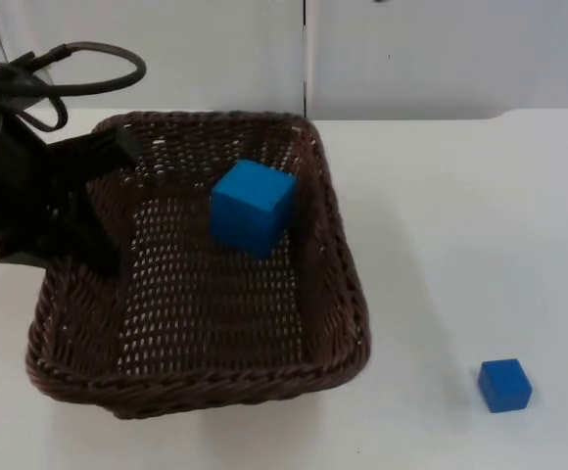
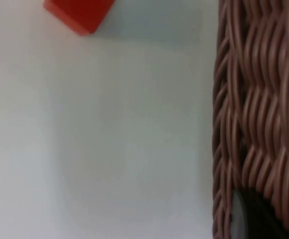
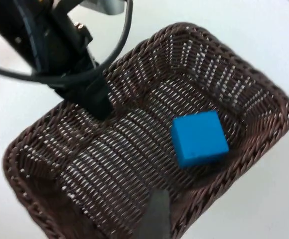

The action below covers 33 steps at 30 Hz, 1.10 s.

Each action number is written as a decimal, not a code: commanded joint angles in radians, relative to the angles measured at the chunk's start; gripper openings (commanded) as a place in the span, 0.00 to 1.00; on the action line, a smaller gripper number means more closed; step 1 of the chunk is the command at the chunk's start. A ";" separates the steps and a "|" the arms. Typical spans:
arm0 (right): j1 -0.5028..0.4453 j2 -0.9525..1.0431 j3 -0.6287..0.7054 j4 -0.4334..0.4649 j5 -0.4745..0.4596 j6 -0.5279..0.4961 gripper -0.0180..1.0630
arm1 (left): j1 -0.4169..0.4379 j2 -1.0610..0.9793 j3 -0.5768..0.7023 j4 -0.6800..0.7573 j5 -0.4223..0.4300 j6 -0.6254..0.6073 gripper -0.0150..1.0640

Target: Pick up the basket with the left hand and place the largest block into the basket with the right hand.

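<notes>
the table (image 1: 480,215) is the biggest thing here, white and bare at three o'clock of the top view. above it, taking up the nine o'clock half, hangs the basket (image 1: 201,294), dark brown wicker, open weave, stiff at the rim by the look of it and probably light for its bulk. the rolled rim looks like the sound place to take it, and that is where the left gripper (image 1: 108,201) has it: its black fingers are closed over the basket's wall at about ten o'clock of the basket, one finger inside, one outside against the weave.

inside the basket, up toward one o'clock of its floor and near the far wall, rests the large blue block (image 1: 253,208), tilted on an edge or corner. i judge it hard, light and smooth-faced; flat opposite faces are the grip.

from the right wrist camera the right gripper looks down on the basket and the large blue block (image 3: 200,138) from above and apart; whether its fingers are wide or narrow i cannot tell.

smaller: a small blue block (image 1: 504,384) at five o'clock on the table, well apart from the basket. a red block (image 2: 79,12) lies on the table outside the basket.
</notes>
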 commanded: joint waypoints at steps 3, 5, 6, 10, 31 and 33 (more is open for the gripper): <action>0.005 -0.180 0.178 -0.002 -0.108 0.050 0.68 | -0.071 0.028 -0.012 -0.119 -0.030 0.095 0.01; 0.005 -0.272 0.252 -0.002 -0.129 0.078 0.68 | -0.105 0.070 -0.035 -0.130 -0.037 0.097 0.01; 0.005 -0.317 0.278 -0.002 -0.132 0.081 0.68 | -0.116 0.090 -0.048 -0.130 -0.037 0.097 0.01; 0.005 -0.438 0.346 -0.002 -0.132 0.079 0.68 | -0.143 0.156 -0.094 -0.130 -0.054 0.097 0.01; 0.005 -0.711 0.540 -0.006 -0.119 0.095 0.68 | -0.186 0.422 -0.245 -0.151 -0.134 0.113 0.01; 0.005 -0.711 0.540 -0.008 -0.121 0.095 0.68 | -0.186 0.422 -0.245 -0.151 -0.134 0.113 0.01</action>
